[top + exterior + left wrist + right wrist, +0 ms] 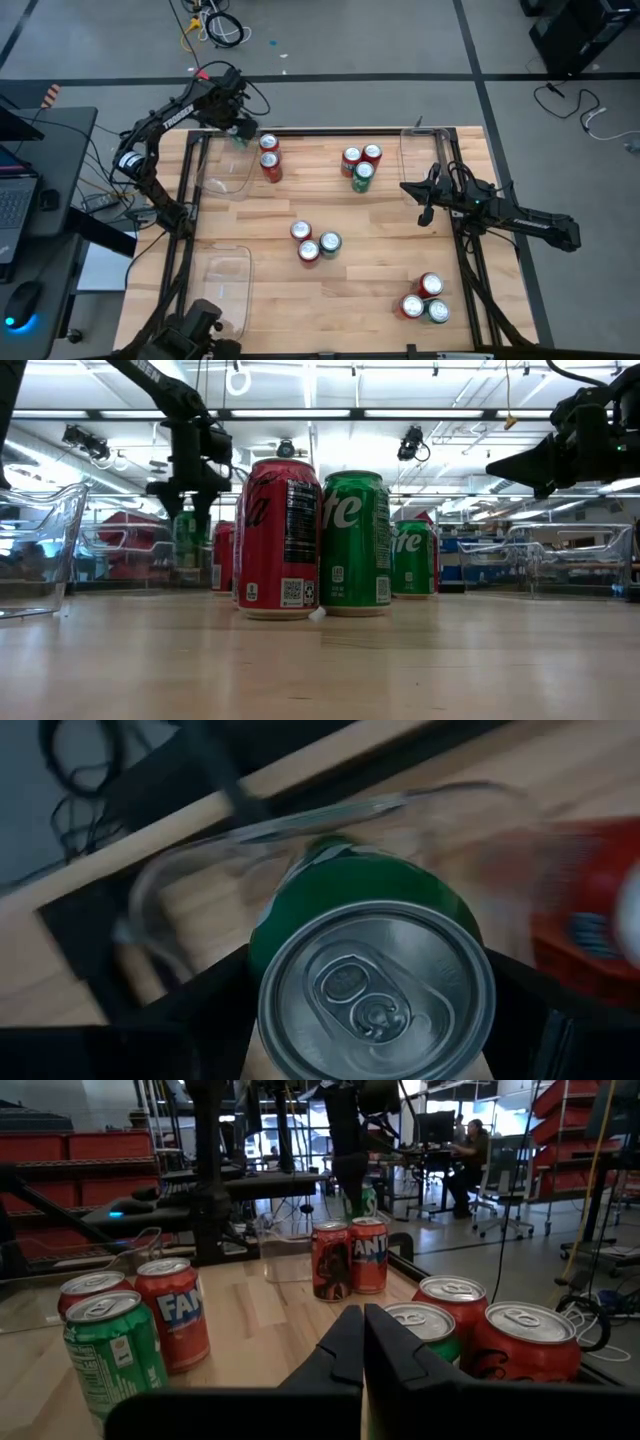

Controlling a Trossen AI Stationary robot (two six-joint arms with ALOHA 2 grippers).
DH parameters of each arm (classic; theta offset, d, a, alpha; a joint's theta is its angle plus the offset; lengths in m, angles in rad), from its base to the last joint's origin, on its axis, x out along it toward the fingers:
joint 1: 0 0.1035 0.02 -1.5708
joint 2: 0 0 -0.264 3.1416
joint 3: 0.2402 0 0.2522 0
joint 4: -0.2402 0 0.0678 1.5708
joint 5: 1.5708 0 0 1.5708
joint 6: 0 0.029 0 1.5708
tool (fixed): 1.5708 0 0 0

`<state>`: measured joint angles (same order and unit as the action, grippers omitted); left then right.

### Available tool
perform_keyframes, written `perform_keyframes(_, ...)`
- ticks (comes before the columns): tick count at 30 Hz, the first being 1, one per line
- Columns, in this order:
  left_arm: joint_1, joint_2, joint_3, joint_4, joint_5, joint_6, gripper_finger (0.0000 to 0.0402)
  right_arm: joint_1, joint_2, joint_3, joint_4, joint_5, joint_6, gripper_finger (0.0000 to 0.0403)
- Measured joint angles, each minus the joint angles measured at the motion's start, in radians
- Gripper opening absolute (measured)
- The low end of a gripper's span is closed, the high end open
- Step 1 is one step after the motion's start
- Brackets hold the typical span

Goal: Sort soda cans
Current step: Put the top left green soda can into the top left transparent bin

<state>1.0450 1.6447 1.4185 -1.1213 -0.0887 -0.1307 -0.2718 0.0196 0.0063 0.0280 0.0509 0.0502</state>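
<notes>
- the left gripper point(240, 130) is at the far left corner of the table point(380, 290), fingers set wide around a green can point(370, 965); the left wrist view shows the can's silver top between the two dark fingers, over the far end of a clear tray point(225, 170).
- in the low view that can point(188, 532) hangs clear of the wood under the left arm.
- a second clear tray point(228, 285) lies along the near left edge.
- just right of the held can, two red cans point(269, 157) stand on the wood beside the far tray, one behind the other.
- at mid-table sits a cluster of three point(315, 241): two red, one green, close together.
- farther back and a little right, another three point(360, 165): two red with a green one in front.
- a third clear tray point(418, 160) lies at the far right.
- the right gripper point(424, 214) hovers over the right side of the table, its fingers pressed together and holding nothing.
- at the near right corner stands a last group point(424, 299) of two red cans and one green.
</notes>
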Motion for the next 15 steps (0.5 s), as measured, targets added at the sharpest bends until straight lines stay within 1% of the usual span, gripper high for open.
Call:
perform_keyframes(7, 0.068, 0.014, 0.000, -0.022, -0.004, -0.002, 0.0297, 0.000, 0.000, 0.000, 0.000, 0.000, 0.000, 0.0000)
perform_keyframes(11, 0.074, 0.051, 0.000, -0.025, -0.009, -0.001, 0.0297, 0.000, 0.000, 0.000, 0.000, 0.000, 0.000, 0.0000)
perform_keyframes(15, 0.074, 0.093, 0.000, -0.025, -0.040, -0.001, 0.0298, 0.000, 0.000, 0.000, 0.000, 0.000, 0.000, 0.0000)
